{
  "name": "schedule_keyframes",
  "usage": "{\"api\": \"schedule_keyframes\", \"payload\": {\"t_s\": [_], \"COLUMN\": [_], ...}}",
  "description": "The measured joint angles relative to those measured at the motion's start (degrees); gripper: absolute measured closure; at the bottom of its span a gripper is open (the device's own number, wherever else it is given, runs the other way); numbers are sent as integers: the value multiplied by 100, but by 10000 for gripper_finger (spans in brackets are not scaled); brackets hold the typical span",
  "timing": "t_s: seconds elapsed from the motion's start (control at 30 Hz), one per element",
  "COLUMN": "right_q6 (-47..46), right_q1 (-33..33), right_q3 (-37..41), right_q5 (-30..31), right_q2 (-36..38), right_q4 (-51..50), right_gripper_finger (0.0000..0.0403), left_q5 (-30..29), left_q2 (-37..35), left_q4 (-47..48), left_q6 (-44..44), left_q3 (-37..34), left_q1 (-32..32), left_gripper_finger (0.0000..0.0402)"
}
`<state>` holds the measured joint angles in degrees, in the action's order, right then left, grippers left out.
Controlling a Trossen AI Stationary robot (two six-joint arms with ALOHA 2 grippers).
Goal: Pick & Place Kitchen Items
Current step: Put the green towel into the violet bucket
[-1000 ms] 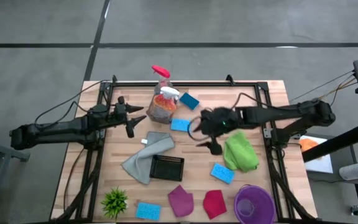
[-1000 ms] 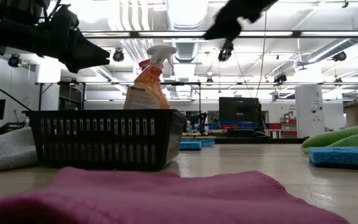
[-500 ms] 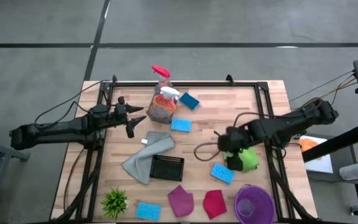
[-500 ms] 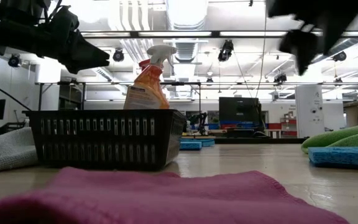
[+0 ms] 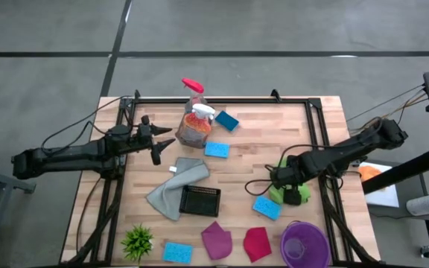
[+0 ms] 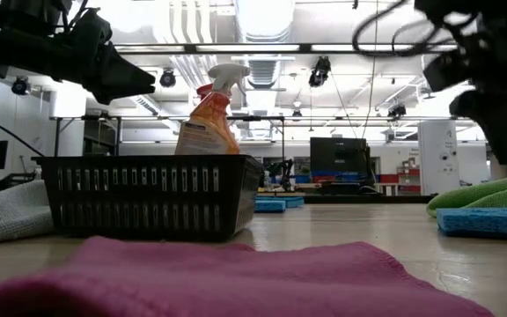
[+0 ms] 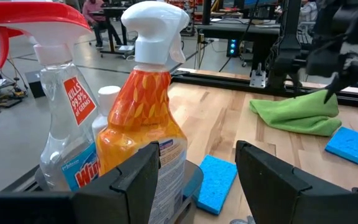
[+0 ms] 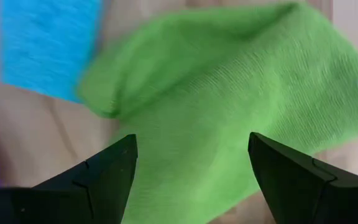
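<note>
My right gripper is open and hangs low over the green cloth, which lies crumpled on the table at the right, beside a blue sponge. In the low view the right gripper stands just above the cloth with its fingers pointing down. My left gripper is open and empty, held above the table at the far left. It faces the orange spray bottle and the clear bottle with the red trigger, which stand upright side by side.
A black basket stands mid-table beside a grey cloth. A magenta cloth, a red cloth, a purple bowl, a spiky plant and a blue sponge line the near edge. Two more sponges lie near the bottles.
My right gripper has gone from the middle of the table toward the right and near edges and down, and now stands over the green cloth, hiding most of it from above. The cloth has stayed where it was.
</note>
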<state>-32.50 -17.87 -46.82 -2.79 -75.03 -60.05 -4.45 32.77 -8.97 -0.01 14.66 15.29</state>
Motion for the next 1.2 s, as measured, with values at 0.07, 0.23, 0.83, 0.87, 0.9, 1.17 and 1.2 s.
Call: {"api": "schedule_keyframes", "payload": {"t_s": [0.07, 0.23, 0.83, 0.87, 0.9, 1.17, 1.2], "right_q6": [29, 96, 298, 324, 336, 595, 640], "right_q1": [61, 114, 97, 86, 71, -112, -136], "right_q3": [161, 436, 574, 574, 573, 369, 306], "right_q5": [3, -22, -255, -204, -145, 431, 517], "right_q2": [3, -41, -171, -156, -144, 319, 447], "right_q4": [0, 222, 593, 604, 616, 642, 651], "right_gripper_finger": [98, 98, 357, 369, 372, 384, 384], "left_q5": [0, -2, -58, -66, -68, -94, -111], "left_q2": [0, 0, 0, 0, 0, -3, -4], "left_q4": [-2, -2, -22, -22, -22, -54, -68], "left_q6": [0, -2, -17, -15, -13, 26, 24], "left_q3": [0, 0, 0, 0, 0, 0, 0], "left_q1": [0, 0, 2, 2, 2, 2, 2], "left_gripper_finger": [186, 186, 186, 186, 186, 186, 186]}}
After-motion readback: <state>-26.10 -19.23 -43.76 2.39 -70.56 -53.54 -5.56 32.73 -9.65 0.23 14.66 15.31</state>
